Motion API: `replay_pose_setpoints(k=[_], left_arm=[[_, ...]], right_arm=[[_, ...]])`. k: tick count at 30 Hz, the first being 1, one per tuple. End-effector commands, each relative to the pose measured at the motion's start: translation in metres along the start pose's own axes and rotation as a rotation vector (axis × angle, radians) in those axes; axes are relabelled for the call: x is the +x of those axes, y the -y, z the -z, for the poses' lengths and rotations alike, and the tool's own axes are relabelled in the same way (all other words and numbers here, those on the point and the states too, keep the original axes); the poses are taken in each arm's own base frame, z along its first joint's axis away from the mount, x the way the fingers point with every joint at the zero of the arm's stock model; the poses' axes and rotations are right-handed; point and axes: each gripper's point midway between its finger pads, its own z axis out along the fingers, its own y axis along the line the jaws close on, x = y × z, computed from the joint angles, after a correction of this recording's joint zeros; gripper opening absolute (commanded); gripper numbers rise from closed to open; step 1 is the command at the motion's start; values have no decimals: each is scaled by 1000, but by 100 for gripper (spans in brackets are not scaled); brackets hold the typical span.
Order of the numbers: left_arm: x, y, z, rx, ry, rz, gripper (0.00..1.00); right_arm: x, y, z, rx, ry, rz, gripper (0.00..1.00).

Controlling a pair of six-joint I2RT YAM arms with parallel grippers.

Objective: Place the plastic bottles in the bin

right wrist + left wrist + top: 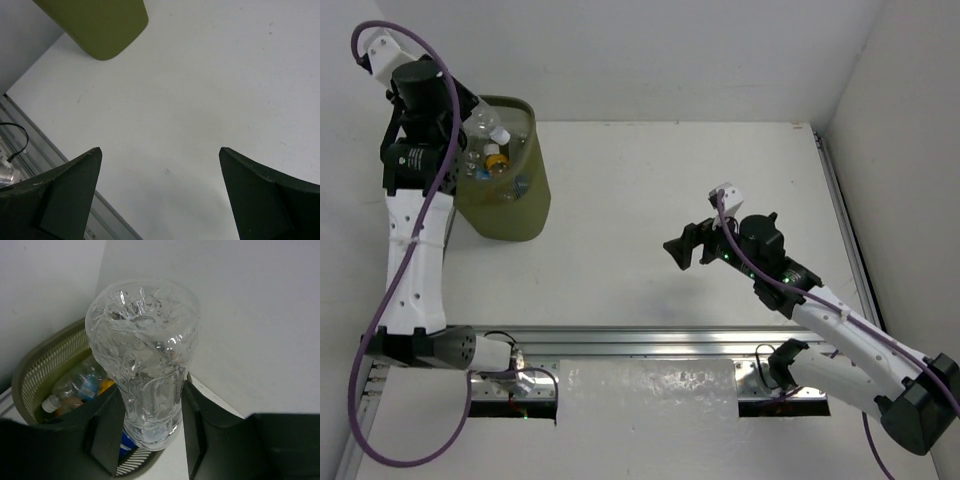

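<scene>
The left claw (150,440) grips a clear plastic bottle (142,350) over the olive bin (42,365), likely for dropping; the right claw (159,152) hangs released.

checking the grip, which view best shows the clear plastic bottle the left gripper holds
Left wrist: the clear plastic bottle fills the frame, clamped between the left gripper's fingers. Top external shows it small above the olive-green bin. Right wrist misses it.

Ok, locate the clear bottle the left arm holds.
The clear bottle is far left in the top view, clamped in the left pincer over the olive-green bin.
</scene>
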Motion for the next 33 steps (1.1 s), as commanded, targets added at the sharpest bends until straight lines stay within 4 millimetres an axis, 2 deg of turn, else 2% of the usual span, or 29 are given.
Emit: replay_pose_setpoints(k=[1, 2, 3, 4, 6, 9, 10, 11, 12, 14, 15, 16, 17, 18, 19, 20, 21, 24, 25, 26, 31, 33], left_arm=[[15, -21, -35, -94, -48, -66, 0], [15, -23, -41, -100, -47, -69, 3], [14, -28, -48, -121, -47, -70, 15], [17, -29, -57, -137, -59, -78, 52], [20, -32, -60, -160, -73, -94, 99], [18, -32, -51, -139, -87, -126, 100], [13, -34, -40, -121, -80, -148, 100], [13, -32, -34, -97, -88, -159, 100], [12, -36, -20, -83, -93, -180, 100], [18, -36, -2, -28, -123, -189, 100], [28, -40, 17, 18, -143, -195, 100], [39, -34, 30, 100, -171, -198, 100], [44, -34, 42, 138, -170, -192, 100], [54, -43, 64, 177, -154, -168, 100], [67, -47, 87, 245, -152, -153, 100], [74, -52, 97, 266, -154, -151, 100], [81, -56, 104, 282, -160, -150, 100], [104, -74, 131, 301, -166, -167, 100], [111, -76, 137, 316, -177, -174, 100], [120, -86, 145, 307, -196, -180, 100], [146, -98, 171, 367, -247, -176, 100], [150, -101, 174, 371, -250, -175, 100]], right_arm=[[-20, -2, -2, 3, 32, 19, 99], [-17, -3, -4, -1, 21, 17, 99], [-16, -4, -5, -8, 15, 15, 99], [-14, -6, -5, -19, 5, 16, 99], [-11, -5, -6, -12, -22, 10, 99], [-10, 9, 1, 86, -70, -20, 99], [-23, 16, 6, 144, -51, -25, 99], [-19, 21, 15, 183, -84, -35, 99], [-31, 31, 22, 257, -59, -36, 99], [-28, 46, 40, 359, -98, -29, 99], [-41, 49, 52, 394, -73, -30, 99], [-35, 66, 69, 507, -105, -27, 99], [-36, 72, 80, 553, -106, -23, 99], [-43, 75, 92, 585, -83, -26, 99], [-39, 84, 106, 652, -101, -16, 99], [-38, 86, 120, 671, -95, -15, 99], [-40, 87, 125, 676, -75, -17, 99], [-31, 89, 145, 690, -80, -12, 99], [-31, 88, 156, 683, -62, -5, 99], [-28, 88, 161, 678, -62, 0, 99], [-22, 89, 193, 682, -47, 25, 99], [-19, 94, 204, 712, -33, 25, 99]])
